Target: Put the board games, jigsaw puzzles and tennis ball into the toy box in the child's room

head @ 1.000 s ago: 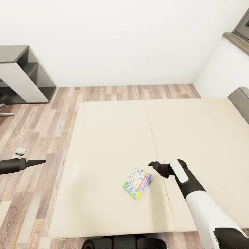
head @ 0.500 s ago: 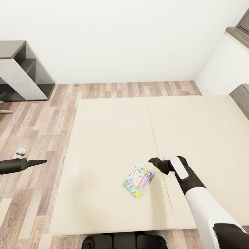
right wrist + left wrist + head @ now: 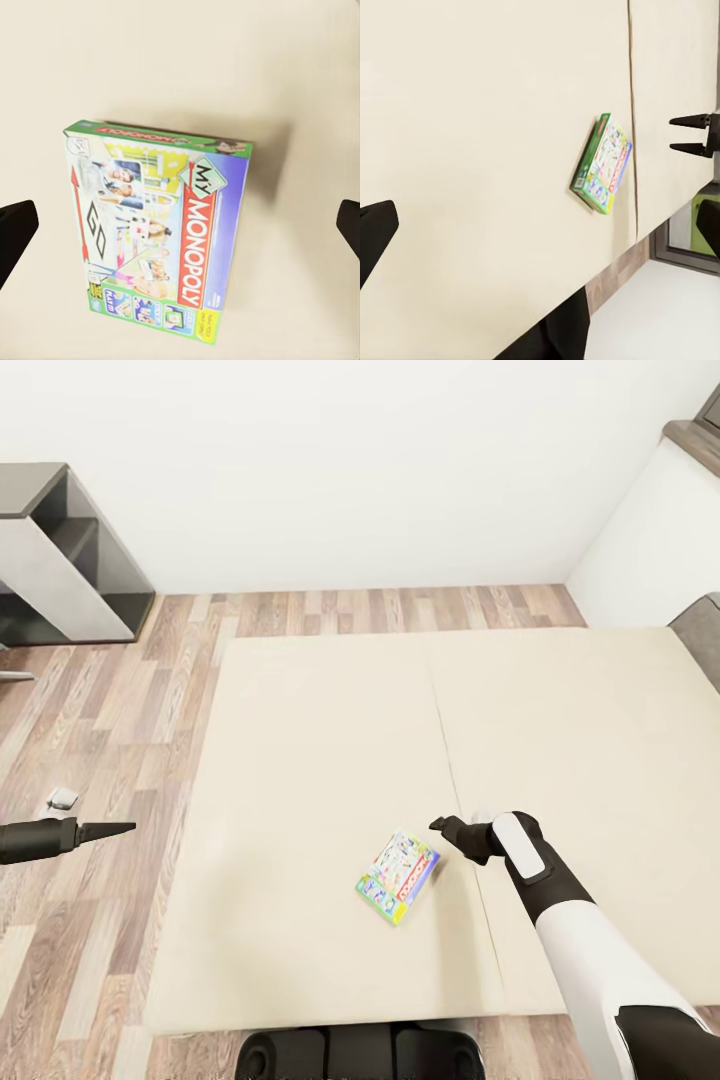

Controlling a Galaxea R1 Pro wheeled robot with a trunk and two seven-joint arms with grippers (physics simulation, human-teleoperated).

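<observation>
Board game cover, diagonal red banner: "MONOPOLY" in white letters, the dark "MY" set in a small diamond above it.
Same cover, left part: "GO" in big outlined letters beside a long red arrow.
Same cover, small print along the lower corners: too tiny and blurred for me to read.
Board game on the bed, from the head view: lettering too small to read.
</observation>
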